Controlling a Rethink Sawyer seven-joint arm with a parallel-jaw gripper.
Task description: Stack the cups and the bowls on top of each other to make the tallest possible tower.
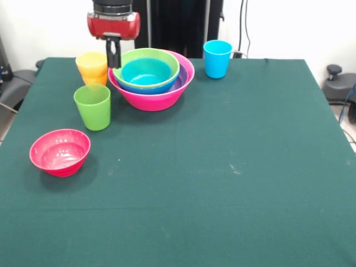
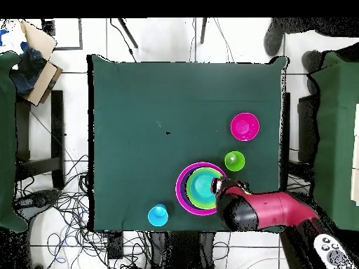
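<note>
While claw (image 1: 113, 57) is hung between yellow cup (image 1: 92, 65) and nested bowls (image 1: 151, 78), closed, though whether it grips anything can't be told, green cup (image 1: 93, 107), red bowl (image 1: 60, 151) left apart on desk (image 1: 222, 167).

The cups, like the green cup (image 1: 93, 107), and the red-pink bowl (image 1: 60, 151) look like smooth, glossy plastic. The table (image 1: 222, 183) wears matt green cloth.

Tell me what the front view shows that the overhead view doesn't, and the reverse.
Front only: the yellow cup nested in an orange one beside the gripper, and the bowls' nesting from the side. Overhead only: the red arm reaching across the table edge; floor cables. Both: the pink bowl with bowls nested inside, green cup, blue cup, and red-pink bowl.
</note>
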